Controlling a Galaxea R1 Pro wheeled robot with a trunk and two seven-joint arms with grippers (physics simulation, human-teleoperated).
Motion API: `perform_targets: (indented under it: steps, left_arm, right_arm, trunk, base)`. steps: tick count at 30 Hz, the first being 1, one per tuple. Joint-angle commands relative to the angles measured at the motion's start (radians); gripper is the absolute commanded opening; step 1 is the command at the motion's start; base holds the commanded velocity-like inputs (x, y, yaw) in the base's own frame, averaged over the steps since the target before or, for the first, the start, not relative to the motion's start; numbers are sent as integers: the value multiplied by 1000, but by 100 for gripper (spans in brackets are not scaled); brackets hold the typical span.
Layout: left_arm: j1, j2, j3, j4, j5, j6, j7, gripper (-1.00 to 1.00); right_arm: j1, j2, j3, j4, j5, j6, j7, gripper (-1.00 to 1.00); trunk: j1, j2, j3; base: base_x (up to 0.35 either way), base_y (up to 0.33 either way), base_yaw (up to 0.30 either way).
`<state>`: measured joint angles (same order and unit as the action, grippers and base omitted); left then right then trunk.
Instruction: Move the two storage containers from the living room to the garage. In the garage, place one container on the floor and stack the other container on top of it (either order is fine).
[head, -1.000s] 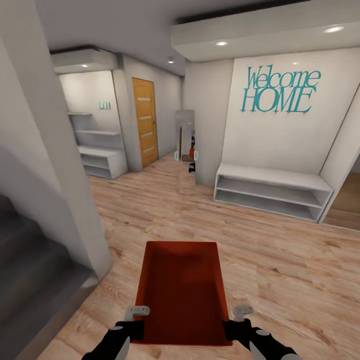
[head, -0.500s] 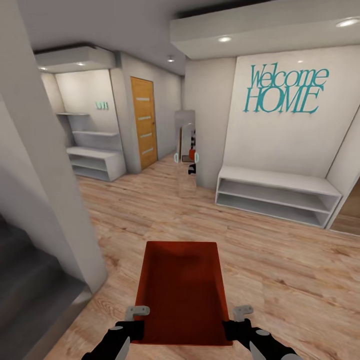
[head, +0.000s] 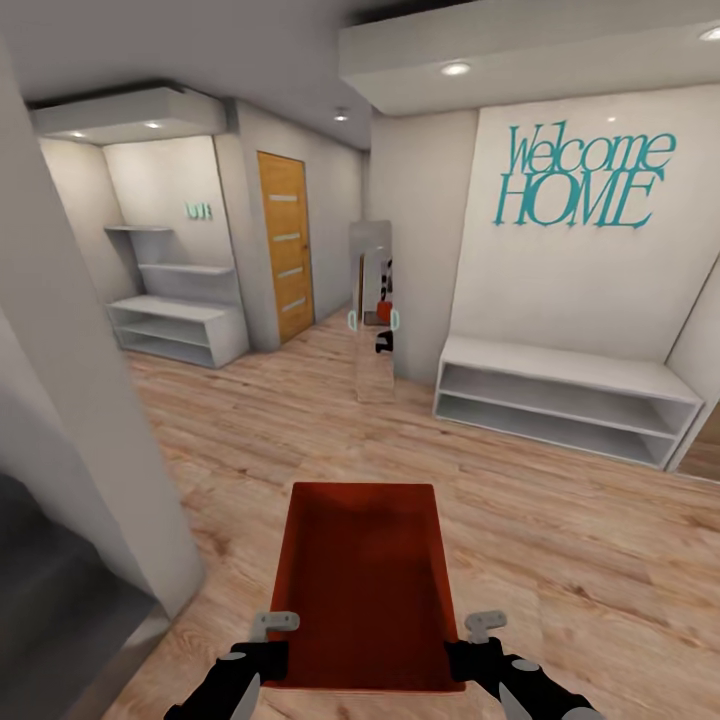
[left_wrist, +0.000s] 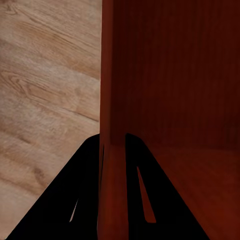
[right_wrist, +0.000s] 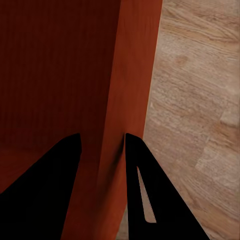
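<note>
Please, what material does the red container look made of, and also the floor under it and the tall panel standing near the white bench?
Storage container: probably plastic, matte orange-red, going by the fine ribbing on its walls in the wrist views.
Floor: light wood planks or wood-look laminate, with visible grain and knots; a render cannot settle which.
Tall panel: apparently a mirror, since it shows a reflection.

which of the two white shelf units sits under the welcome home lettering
The long low shelf unit on the right, against the wall bearing the teal lettering. The other shelf unit stands in the far left alcove, beside the wooden door.
</note>
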<state>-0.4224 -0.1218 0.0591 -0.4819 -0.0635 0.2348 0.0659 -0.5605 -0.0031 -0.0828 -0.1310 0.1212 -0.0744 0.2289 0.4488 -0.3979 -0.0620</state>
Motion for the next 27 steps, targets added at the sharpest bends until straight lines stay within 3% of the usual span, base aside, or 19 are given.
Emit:
perform_targets:
  steps: [1, 27]
  left_arm:
    - [-1, 59, 48, 0, 11, 6, -1, -100]
    - [-1, 60, 48, 0, 10, 6, -1, -100]
  right_arm:
    - [-1, -6, 12, -2, -5, -8, 35, -100]
    - [-1, -6, 12, -2, -5, -8, 35, -100]
  trunk:
    - [1, -2, -2]
    - [1, -2, -2]
  base:
    - [327, 0, 0]
    - [327, 0, 0]
